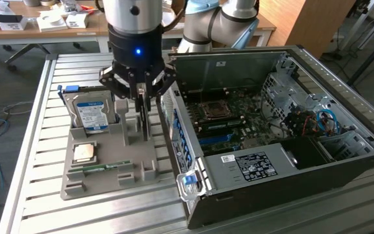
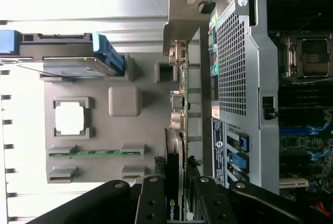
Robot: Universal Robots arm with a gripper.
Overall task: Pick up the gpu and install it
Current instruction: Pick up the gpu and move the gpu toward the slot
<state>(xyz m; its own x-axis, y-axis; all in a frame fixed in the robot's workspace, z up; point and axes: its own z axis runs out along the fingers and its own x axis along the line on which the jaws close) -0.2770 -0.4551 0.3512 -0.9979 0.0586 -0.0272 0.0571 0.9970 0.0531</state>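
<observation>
The hand (image 1: 142, 105) is reaching straight down at the centre-left of the exterior view, its fingers (image 2: 152, 195) sitting on either side of the gpu (image 1: 147, 124). The jaws are half closed and appear to be pressing on both faces of the card, so I am judging this to be a grip on its upper edge. The gpu is held in the air above the grey holder (image 1: 76, 187), at the side nearest the computer case (image 1: 343, 161). It is clear of the slot.

Held on edge, the card is offering its two flat faces to the fingers, which is why the hand is gripping it from above. In the wrist view the gpu (image 2: 176, 146) is showing edge-on as a thin dark strip running between the fingers alongside the case's perforated rear panel.

Toward the exterior view's left, the hard drive (image 1: 91, 113) is standing upright in its own slot, and the memory stick (image 1: 99, 168) is lying flat nearer the lower left. The case is lying open on the bench (image 1: 37, 204), exposing the motherboard (image 1: 239, 117) to an arm working from above.
</observation>
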